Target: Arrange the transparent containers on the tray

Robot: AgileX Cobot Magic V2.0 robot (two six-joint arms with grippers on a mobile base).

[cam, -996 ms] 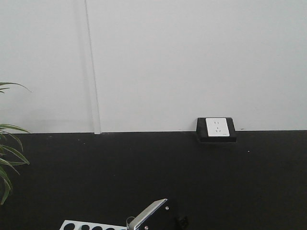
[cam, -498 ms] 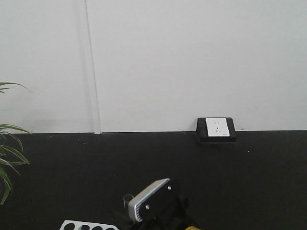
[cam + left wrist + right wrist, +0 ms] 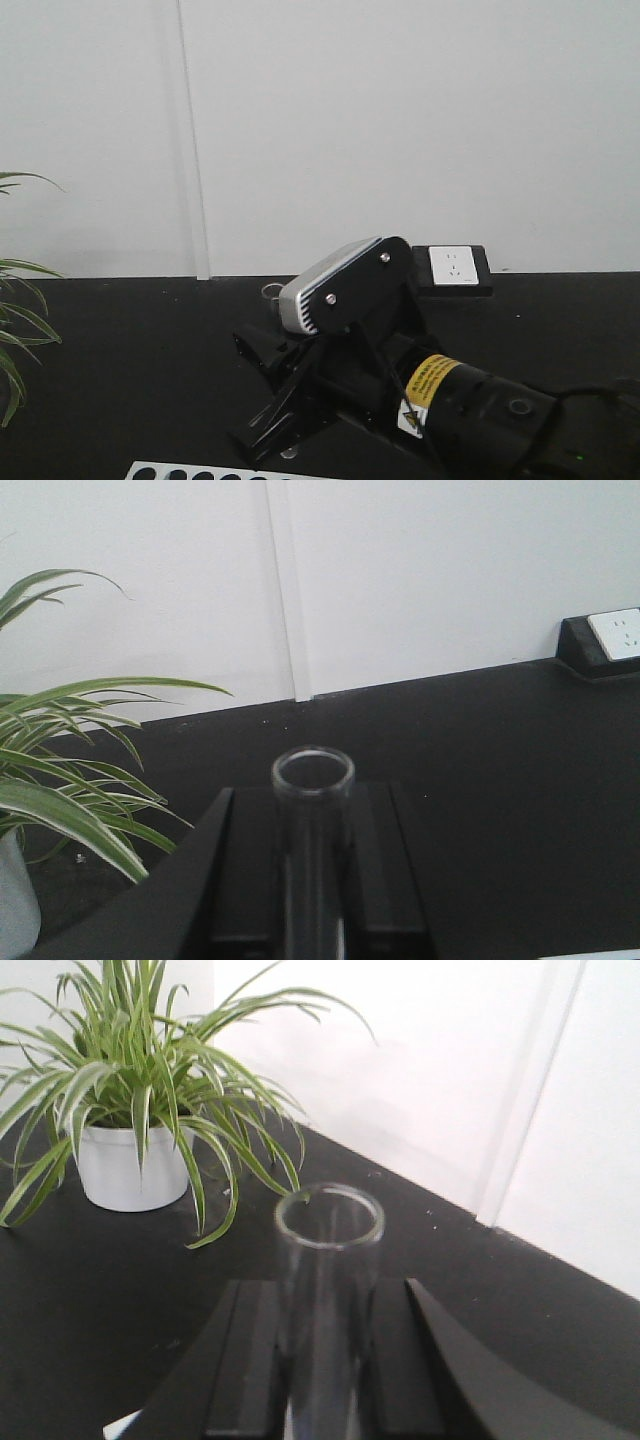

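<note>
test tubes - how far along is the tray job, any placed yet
Nothing visibly placed; the tray is only partly in view. In hand: the left tool grips one test tube, and the right tool grips another tube. Both remain to be set down.

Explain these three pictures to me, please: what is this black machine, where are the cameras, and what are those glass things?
This is a robot with two arms. One picture is taken from the front of the robot and looks across a black table to a white wall. In it, one arm has a grey camera box on top, and a white holed rack peeks in at the bottom edge. The other two pictures come from cameras on each wrist, looking out along the black fingers. The left gripper is closed on a clear glass tube, round rim facing up. The right gripper holds another tube the same way. A potted plant stands nearby.
</note>
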